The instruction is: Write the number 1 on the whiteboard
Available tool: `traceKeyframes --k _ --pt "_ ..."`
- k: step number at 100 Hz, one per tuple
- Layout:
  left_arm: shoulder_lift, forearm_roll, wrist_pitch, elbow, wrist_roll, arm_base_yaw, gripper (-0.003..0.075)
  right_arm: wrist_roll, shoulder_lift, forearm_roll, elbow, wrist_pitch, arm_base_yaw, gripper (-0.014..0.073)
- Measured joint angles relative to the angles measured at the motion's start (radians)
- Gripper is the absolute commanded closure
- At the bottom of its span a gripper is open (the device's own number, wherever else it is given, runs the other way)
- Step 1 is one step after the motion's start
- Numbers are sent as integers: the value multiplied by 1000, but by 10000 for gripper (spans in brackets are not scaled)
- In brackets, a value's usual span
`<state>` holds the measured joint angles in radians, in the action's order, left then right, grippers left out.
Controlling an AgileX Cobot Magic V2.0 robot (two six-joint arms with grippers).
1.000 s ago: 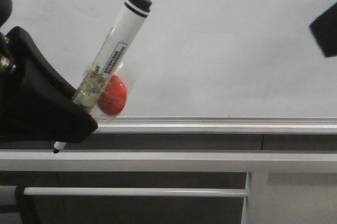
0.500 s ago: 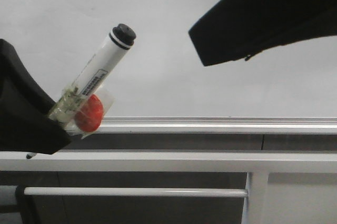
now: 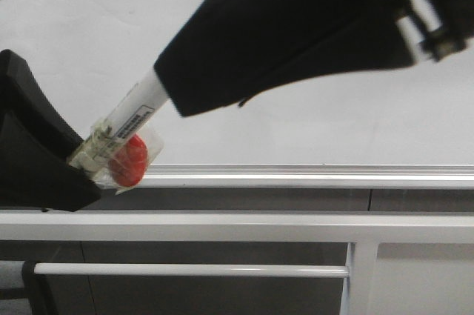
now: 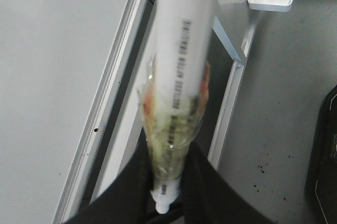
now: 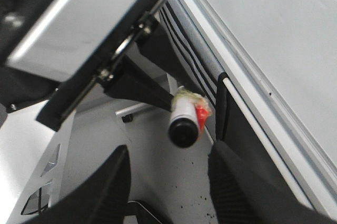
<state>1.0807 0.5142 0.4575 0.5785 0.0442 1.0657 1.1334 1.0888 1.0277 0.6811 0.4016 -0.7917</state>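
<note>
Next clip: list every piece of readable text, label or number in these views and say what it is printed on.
None can be read.
White marker pen barrel: a line of black print runs along it, too blurred to read.
Same pen, front view: a small black-framed label, too small to read.
Large white glossy whiteboard: no writing visible.

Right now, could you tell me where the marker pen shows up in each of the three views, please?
Front view: the marker pen slants up from the left gripper, its top hidden behind the right arm.
Left wrist view: the pen's barrel runs up the middle.
Right wrist view: its black cap end faces the camera, above the open fingers.
Shared landmark: the whiteboard's aluminium frame edge.
</note>
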Motion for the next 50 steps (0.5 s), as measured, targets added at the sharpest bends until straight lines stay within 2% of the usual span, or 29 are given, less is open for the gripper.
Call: traceKeyframes --k 50 --pt "0 14 -2 0 -2 0 740 40 163 -2 113 4 0 281"
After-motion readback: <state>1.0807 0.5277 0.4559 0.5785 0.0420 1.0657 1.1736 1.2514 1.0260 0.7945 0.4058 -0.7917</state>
